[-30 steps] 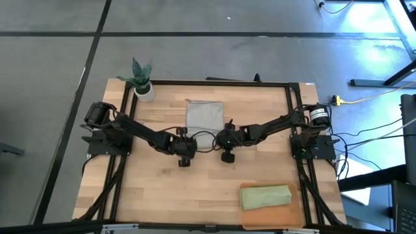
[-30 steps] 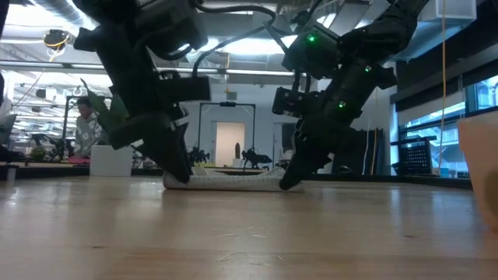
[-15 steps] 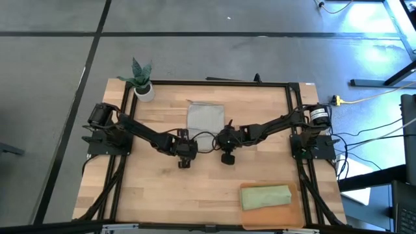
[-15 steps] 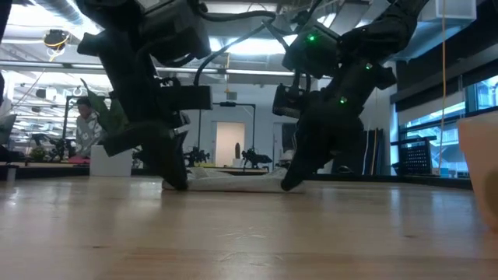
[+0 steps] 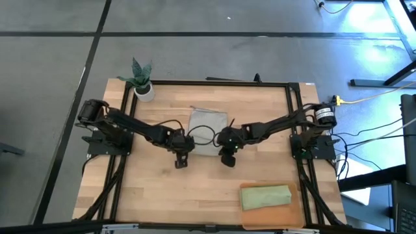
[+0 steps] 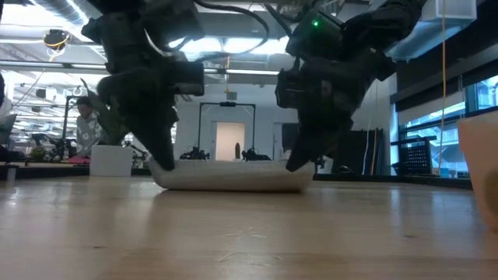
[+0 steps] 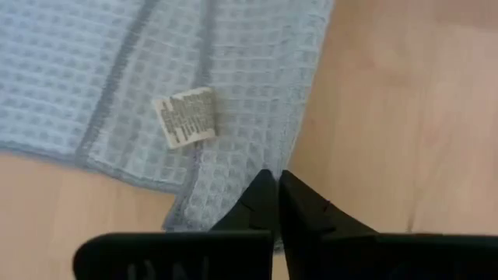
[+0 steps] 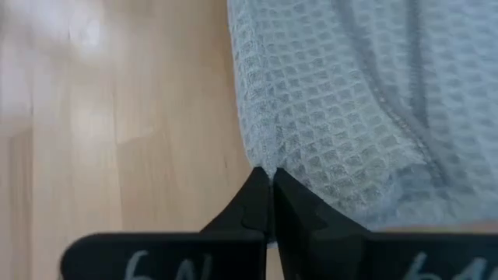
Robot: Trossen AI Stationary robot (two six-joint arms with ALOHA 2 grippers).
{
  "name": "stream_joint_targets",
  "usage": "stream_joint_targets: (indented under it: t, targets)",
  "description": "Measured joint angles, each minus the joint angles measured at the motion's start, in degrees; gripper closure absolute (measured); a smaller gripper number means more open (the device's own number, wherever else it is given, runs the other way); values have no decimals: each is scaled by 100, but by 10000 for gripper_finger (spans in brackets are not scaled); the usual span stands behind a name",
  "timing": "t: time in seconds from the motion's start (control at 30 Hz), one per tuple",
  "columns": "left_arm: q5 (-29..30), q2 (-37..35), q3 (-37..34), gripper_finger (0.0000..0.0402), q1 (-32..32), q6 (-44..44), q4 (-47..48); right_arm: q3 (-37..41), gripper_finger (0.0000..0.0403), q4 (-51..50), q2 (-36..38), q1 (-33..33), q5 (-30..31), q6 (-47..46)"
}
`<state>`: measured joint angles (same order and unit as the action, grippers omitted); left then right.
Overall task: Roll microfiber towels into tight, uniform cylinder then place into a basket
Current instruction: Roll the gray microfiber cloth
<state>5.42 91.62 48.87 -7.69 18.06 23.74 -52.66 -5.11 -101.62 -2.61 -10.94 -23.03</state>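
The light grey towel (image 5: 208, 127) lies mid-table, its far part flat on the wood; its white tag (image 7: 185, 117) shows in the left wrist view. My left gripper (image 5: 183, 148) is shut on its near left corner and my right gripper (image 5: 226, 148) on its near right corner. In the low view the near edge (image 6: 233, 177) runs between them just above the table. The green towel (image 5: 265, 196) lies rolled in the orange-brown basket (image 5: 296, 218) at the near right. My left gripper pinches the grey towel's near left corner (image 7: 253, 167) between its two fingers, slanting down from above. One layer or several, I cannot tell. The corner is raised a little while the far part stays on the table. My right gripper pinches the near right corner (image 8: 261, 155) between its two fingers, slanting down from above. That corner is raised a little too, and the near edge stretches across to the other gripper.
A small white plant pot (image 5: 144, 92) stands at the far left corner. A dark frame (image 5: 289, 97) runs along the table's edges. Bare wood lies near the front left (image 5: 162, 195).
My left gripper has shut on the towel's near left corner. Both grippers have rolled at the wrist and risen a little, lifting the towel's near edge off the table and drawing it toward the table's near edge; the far part stays flat.
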Motion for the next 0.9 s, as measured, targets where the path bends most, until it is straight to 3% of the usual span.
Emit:
stream_joint_targets:
  t: [0.17, 0.37, 0.63, 0.9]
  targets:
    - [157, -79, 3, 401, 226, 95, 16, 10, 393, -112, 246, 126, 71, -427]
    - [623, -101, 7, 401, 413, 84, -40, 11, 393, -422, 474, 313, 704, -720]
    - [1262, -99, 433, 401, 623, -528, 115, 17, 393, -555, 500, 541, 970, -890]
    - [1306, -93, 670, 401, 1013, -814, 152, 9, 393, -869, 662, 669, 1610, -923]
